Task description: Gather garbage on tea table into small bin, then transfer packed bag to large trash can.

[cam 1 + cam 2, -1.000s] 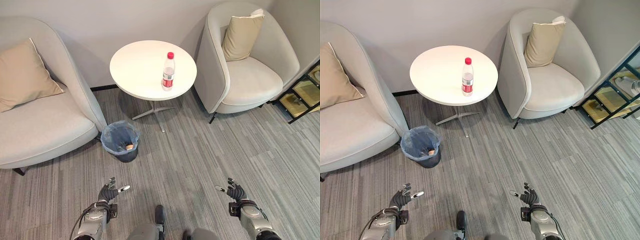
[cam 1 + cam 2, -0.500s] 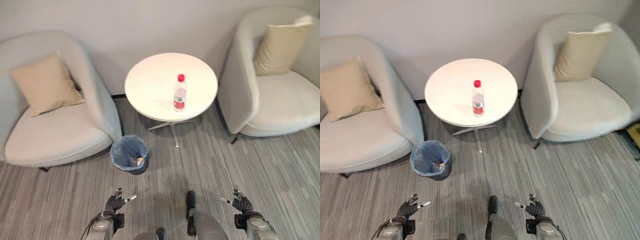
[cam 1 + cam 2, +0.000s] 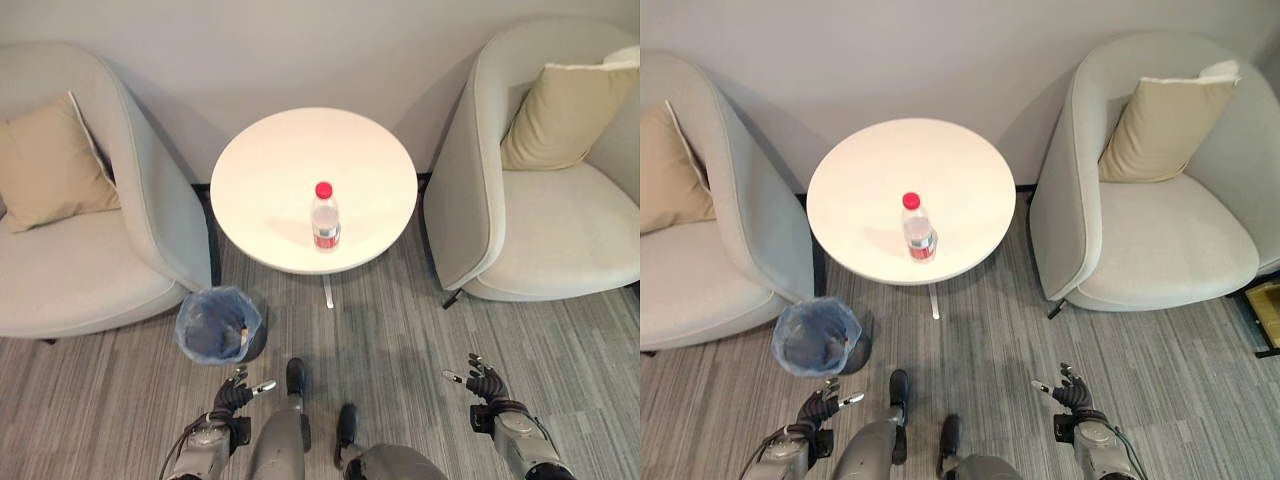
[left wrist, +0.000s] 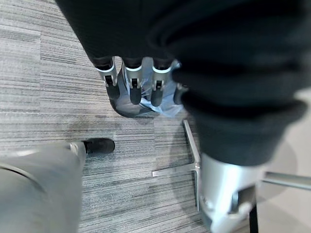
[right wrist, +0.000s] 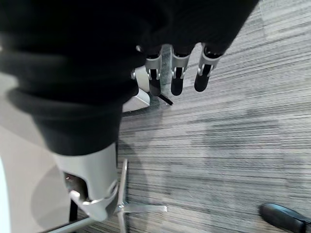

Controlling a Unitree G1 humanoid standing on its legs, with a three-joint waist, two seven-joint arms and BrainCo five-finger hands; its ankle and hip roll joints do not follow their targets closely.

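The whole view has swung since a second ago, so the camera moved, not the furniture: the round desk now sits dead ahead. The bin waits beside it. The bottle stands upright, untouched. Left robot hand and right robot hand hang low, fingers relaxed and empty; a reach likely comes next.

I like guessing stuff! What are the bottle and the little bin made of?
The bottle looks like clear, shiny plastic: you can see through it, and its cap is red. The bin is dark, probably plastic, lined with a thin, crinkly, see-through bluish bag.
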